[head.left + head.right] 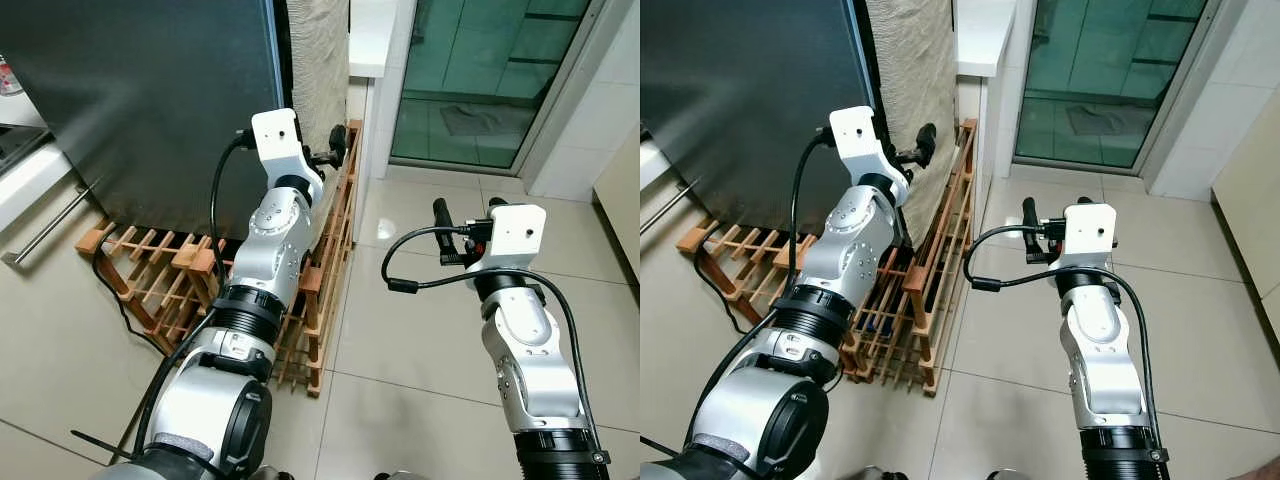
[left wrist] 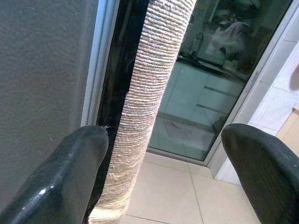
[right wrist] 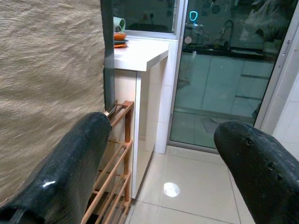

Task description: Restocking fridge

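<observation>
**G1 parked in front of a closed fridge, both grippers empty**

The fridge [image 1: 140, 100] is the big dark grey slab taking up the upper left of the head views, door shut, and it stands on a wooden slatted rack [image 1: 160, 275] on the tiled floor [image 1: 420, 350]. A black cable [image 1: 112, 290] snakes along the floor at the rack's left end. Along the fridge's right edge hangs a beige woven cloth [image 1: 318, 60], and more wooden rack [image 1: 945, 230] leans up below it.

The left gripper [image 1: 335, 150] is raised right beside that right edge of the fridge, close to the cloth, not touching anything that can be made out. In the left wrist view its fingers [image 2: 70, 172] are spread wide, with the cloth [image 2: 149, 93] and the dark gap of the fridge's side between them. Nothing held.

The right gripper [image 1: 468, 208] is further right, out over bare floor, well apart from the fridge. Its fingers [image 3: 70, 172] are spread wide too and empty.

Past the cloth there's a white counter [image 3: 140, 53] with an orange bowl [image 3: 120, 36] and something green on it near its corner, and then a glass sliding door [image 1: 480, 80] with a greenish tint. A silver bar handle [image 1: 45, 230] on a white unit shows at the far left.
</observation>
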Controlling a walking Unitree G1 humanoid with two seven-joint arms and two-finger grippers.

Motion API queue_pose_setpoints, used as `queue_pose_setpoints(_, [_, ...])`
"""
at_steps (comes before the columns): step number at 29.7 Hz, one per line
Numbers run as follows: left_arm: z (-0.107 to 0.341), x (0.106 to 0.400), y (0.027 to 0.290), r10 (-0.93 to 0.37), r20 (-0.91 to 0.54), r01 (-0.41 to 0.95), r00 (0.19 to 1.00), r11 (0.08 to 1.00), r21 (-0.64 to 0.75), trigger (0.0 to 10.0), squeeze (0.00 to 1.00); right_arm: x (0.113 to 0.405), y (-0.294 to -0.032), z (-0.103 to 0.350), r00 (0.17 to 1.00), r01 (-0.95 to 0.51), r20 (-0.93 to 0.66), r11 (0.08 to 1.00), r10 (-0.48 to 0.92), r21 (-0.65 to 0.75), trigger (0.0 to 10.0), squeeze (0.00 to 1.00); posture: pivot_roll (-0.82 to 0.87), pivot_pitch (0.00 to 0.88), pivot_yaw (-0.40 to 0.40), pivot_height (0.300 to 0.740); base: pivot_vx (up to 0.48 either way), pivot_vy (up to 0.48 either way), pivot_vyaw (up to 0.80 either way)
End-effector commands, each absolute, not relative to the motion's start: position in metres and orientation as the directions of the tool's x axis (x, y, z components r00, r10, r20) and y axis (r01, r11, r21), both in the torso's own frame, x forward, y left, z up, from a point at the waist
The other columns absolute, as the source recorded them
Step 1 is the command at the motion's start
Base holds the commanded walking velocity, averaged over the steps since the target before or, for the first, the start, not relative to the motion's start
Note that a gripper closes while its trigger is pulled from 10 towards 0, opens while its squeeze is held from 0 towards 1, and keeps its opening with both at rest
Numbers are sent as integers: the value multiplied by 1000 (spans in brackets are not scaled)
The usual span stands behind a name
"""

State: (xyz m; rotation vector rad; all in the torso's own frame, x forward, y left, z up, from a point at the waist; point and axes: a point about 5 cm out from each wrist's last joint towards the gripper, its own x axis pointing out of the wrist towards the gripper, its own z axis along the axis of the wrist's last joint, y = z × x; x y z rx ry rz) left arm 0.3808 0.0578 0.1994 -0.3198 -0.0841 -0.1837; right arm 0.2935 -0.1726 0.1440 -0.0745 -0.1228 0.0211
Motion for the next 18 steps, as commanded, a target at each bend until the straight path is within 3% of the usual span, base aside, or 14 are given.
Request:
queue_pose_setpoints(1, [202,380,57,-172,119,202,978,928,-313,10000,0,292,-173,148,991,-17,134,997,27,-79,10000,0,-188,0,60,740,0,0,0])
queue_pose_setpoints(13, [203,377,59,-173,119,202,978,928,-313,10000,0,293,-172,148,991,-17,134,997,28,-78,10000,0,-188,0,60,740,0,0,0])
queue_pose_setpoints(18, [230,382,23,-250,173,300,953,868,-396,10000,0,296,-168,148,990,-28,135,996,38,-79,10000,0,-192,0,59,740,0,0,0])
